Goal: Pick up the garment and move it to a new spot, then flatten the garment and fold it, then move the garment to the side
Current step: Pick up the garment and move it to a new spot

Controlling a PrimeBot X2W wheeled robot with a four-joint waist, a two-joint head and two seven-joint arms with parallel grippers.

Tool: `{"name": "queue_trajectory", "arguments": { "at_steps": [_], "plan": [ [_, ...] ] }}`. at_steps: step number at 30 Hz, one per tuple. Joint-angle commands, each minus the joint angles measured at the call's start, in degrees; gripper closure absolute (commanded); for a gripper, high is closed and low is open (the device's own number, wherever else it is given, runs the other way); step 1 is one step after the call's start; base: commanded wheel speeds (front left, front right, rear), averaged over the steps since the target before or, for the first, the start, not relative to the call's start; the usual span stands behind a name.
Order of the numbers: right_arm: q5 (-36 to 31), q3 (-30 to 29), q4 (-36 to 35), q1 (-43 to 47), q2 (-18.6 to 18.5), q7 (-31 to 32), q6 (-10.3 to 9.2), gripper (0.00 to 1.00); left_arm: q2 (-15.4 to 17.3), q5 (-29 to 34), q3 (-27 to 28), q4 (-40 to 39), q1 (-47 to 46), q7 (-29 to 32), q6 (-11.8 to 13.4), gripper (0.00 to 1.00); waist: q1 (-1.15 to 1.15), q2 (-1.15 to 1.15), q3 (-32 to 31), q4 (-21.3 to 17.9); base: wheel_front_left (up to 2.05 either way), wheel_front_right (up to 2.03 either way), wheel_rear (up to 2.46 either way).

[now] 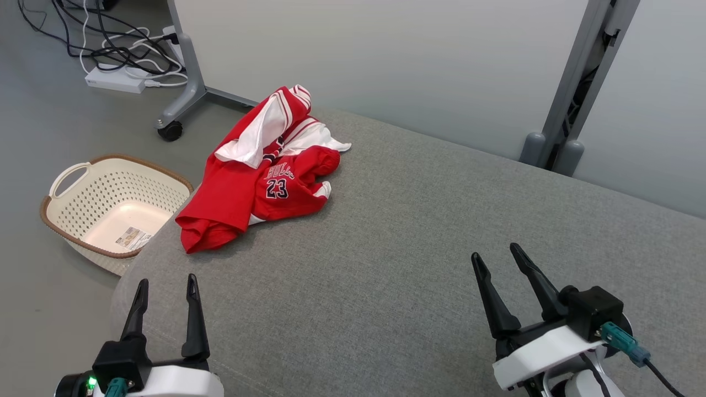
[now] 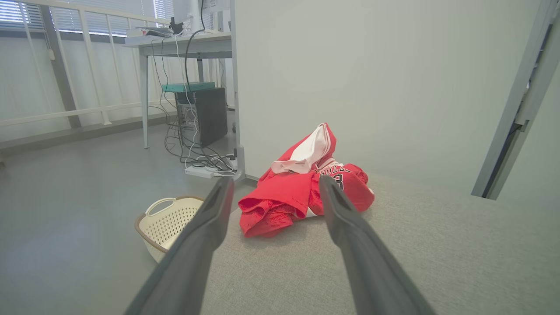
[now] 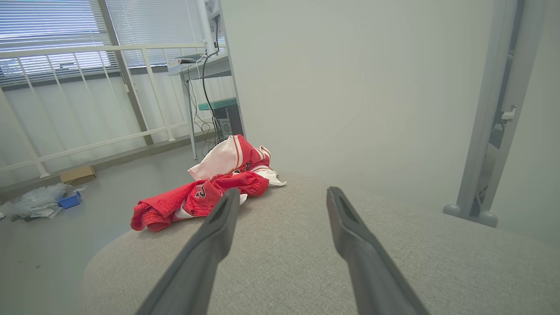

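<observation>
The garment (image 1: 259, 176) is a red and white jersey with the number 23, crumpled in a heap at the far left corner of the grey cushioned surface (image 1: 397, 231). It also lies ahead of the fingers in the left wrist view (image 2: 302, 188) and to the left in the right wrist view (image 3: 205, 192). My left gripper (image 1: 168, 286) hovers open near the front left edge, well short of the garment. Over the front right, my right gripper (image 1: 496, 256) is open too, with nothing between its fingers.
A cream perforated laundry basket (image 1: 66, 220) sits on the floor left of the surface. Behind it lie cables and a white power strip (image 1: 116, 80) beside a wheeled stand foot (image 1: 170, 130). A pale partition wall (image 1: 386, 60) runs along the far edge.
</observation>
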Motion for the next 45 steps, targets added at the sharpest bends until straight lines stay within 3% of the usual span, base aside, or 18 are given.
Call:
{"name": "queue_trajectory", "arguments": {
  "at_steps": [1, 5, 12, 22, 29, 39, 45],
  "plan": [
    [-0.75, -1.02, -0.55, 1.09, -0.40, -0.10, -0.01, 0.00, 0.26, 0.30, 0.51, 0.64, -1.60, -0.20, -0.61, 0.00, 0.00, 0.00, 0.53, 0.40, 0.00, 0.00, 0.00],
    [-2.98, -2.13, -1.69, 2.37, -0.37, -0.10, -0.01, 0.00, 0.27, 0.55, 1.29, 3.61, -5.50, -0.21, -2.99, 0.00, 0.00, 0.00, 2.68, 0.51, 0.00, 0.00, 0.00],
    [-7.53, -1.48, -3.82, -0.81, -0.80, -0.10, -0.02, 0.00, 2.49, 1.78, 5.04, 11.32, -19.06, -0.20, -6.56, 0.00, 0.00, 0.00, 10.89, -3.36, 0.00, 0.00, 0.00],
    [-8.27, -0.25, -4.63, -5.57, -3.06, -0.09, -0.02, 0.00, 10.44, 5.73, 1.22, 38.54, -44.35, 0.63, -11.74, 0.00, 0.00, 0.00, 19.26, -8.38, 0.00, 0.00, 0.00],
    [-8.25, 1.02, -4.36, -8.10, -4.01, -0.09, -0.02, 0.00, 13.55, 2.38, 2.21, 52.67, -57.84, 5.73, -14.12, 0.00, 0.00, 0.00, 23.82, -12.19, 0.00, 0.00, 0.00],
    [-7.60, 2.74, -4.67, -9.84, -4.04, -0.10, -0.02, 0.00, 17.78, 3.19, -1.13, 62.18, -66.57, 11.77, -14.85, 0.00, 0.00, 0.00, 27.31, -15.99, 0.00, 0.00, 0.00],
    [-7.44, 2.92, -5.15, -10.63, -4.41, -0.10, -0.02, 0.00, 19.71, 4.36, -2.29, 64.66, -69.73, 15.19, -11.14, 0.00, 0.00, 0.00, 29.22, -17.36, 0.00, 0.00, 0.00]
  ]
}}
